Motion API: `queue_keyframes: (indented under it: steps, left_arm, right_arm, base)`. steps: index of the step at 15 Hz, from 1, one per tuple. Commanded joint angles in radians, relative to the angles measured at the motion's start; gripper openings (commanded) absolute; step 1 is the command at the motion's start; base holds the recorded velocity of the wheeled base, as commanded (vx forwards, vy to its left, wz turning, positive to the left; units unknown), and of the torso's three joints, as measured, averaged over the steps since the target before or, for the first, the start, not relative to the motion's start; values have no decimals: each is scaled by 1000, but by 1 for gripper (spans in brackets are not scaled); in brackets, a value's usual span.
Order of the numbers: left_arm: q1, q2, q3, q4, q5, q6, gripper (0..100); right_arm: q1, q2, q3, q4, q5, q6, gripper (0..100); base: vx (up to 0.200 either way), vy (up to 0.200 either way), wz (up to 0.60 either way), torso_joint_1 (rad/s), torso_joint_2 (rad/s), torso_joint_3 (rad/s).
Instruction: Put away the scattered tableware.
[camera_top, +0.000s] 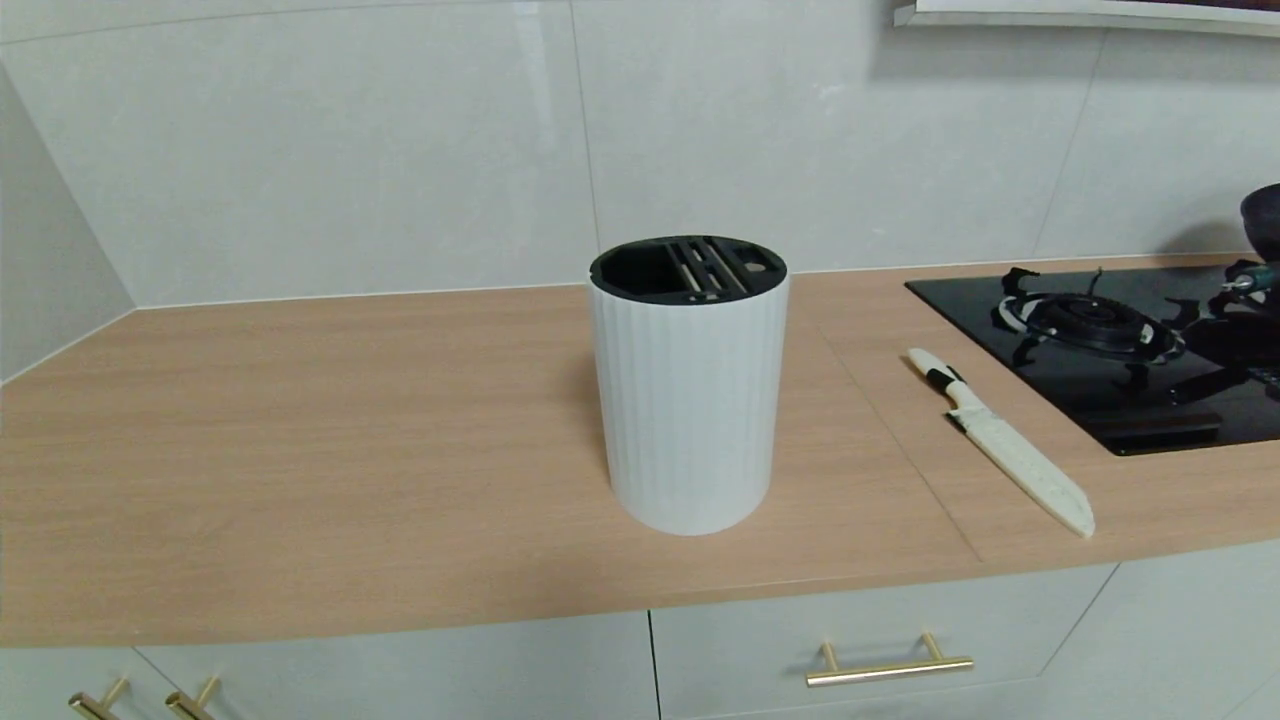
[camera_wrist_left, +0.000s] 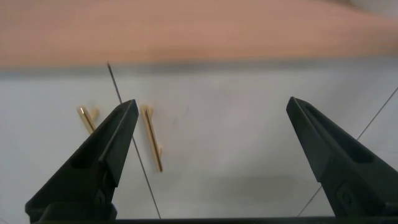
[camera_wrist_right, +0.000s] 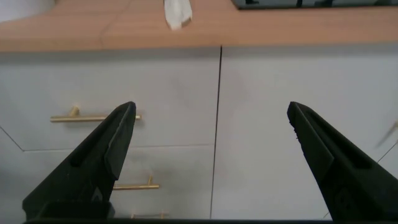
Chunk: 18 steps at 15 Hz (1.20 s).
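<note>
Pale wood makes up the bench (camera_top: 300, 450), which is backed by white wall tiles. The left tool (camera_wrist_left: 212, 104) hangs below the bench edge, facing white cabinet fronts with brass handles (camera_wrist_left: 152, 138). Its two dark fingers stand wide apart with nothing between them.

Near the middle of the bench, the head view shows a white ribbed holder (camera_top: 688, 400) standing upright. Its black top insert is cut into narrow slots and one larger opening. Well apart to its right, the knife (camera_top: 1000, 445) lies flat on the bench, between the holder and the black gas hob (camera_top: 1080, 395). The knife's long axis runs diagonally. The white-and-black handle points away, toward the wall, and the speckled white blade points toward the bench's front edge and to the right.

The right tool (camera_wrist_right: 211, 107) sits low in front of the cabinets too, its fingers spread wide and holding nothing. The left wrist view has cabinet fronts and the bench edge. The right wrist view adds the knife's blade tip lying close to the front edge, with a dark strip of the hob beyond it. The head view gives the knife's whole length.
</note>
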Motion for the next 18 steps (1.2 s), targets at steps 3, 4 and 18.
queue_keyframes:
  steps: [3, 4, 18]
  left_arm:
    - [0, 0, 0, 0, 0, -1, 100]
    - [0, 0, 0, 0, 0, -1, 100]
    - [0, 0, 0, 0, 0, -1, 100]
  right_arm:
    - [0, 2, 0, 0, 1, -1, 100]
    - [0, 2, 0, 0, 1, -1, 100]
    - [0, 2, 0, 0, 1, 1, 100]
  base:
    - [0, 0, 0, 183, -492, -302]
    - [0, 0, 0, 203, -505, -305]
    - [0, 0, 0, 239, -552, -316]
